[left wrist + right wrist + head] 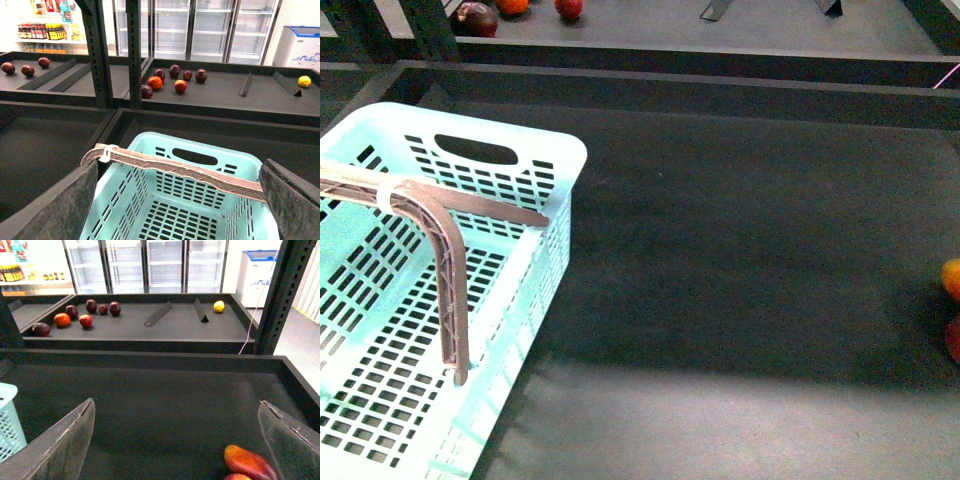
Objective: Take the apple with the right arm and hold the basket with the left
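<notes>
On matte dark shelf (740, 250) | slotted mint plastic basket (552, 152) (ribbed handle (453, 300))

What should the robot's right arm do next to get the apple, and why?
Probably move the right tool forward, toward the red apple on the near shelf. The tool is open and holds nothing, and the apple lies just ahead of it, next to an orange fruit.
</notes>
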Robot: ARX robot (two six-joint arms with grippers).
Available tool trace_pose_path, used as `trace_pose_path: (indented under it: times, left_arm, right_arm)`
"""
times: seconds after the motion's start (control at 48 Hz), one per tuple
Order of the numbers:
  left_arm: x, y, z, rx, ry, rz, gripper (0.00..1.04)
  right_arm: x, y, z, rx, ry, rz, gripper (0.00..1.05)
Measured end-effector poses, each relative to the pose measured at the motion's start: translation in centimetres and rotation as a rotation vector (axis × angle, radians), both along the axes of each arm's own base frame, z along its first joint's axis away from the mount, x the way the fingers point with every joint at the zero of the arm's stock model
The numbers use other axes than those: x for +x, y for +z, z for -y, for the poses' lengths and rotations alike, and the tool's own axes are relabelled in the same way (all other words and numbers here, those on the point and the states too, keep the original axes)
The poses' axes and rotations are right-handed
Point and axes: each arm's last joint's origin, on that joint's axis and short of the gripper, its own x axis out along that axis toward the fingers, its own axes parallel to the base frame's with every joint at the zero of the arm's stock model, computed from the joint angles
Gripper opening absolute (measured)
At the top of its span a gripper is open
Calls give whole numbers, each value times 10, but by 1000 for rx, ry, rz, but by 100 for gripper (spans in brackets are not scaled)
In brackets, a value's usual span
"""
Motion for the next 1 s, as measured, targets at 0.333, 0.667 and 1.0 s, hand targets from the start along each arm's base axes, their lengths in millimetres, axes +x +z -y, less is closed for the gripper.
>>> trace_pose_path:
  times: [0.333, 0.667, 1.0]
  left_arm:
    - [0, 0, 0, 0, 0, 0, 98]
    - [2, 1, 1, -271, -113, -404, 98]
    - [44, 11, -2, -935, -6, -710, 98]
  right_arm:
    - [0, 0, 0, 0, 0, 0, 96]
    - [0, 0, 0, 0, 2, 0, 96]
    - [0, 0, 0, 0, 0, 0, 96]
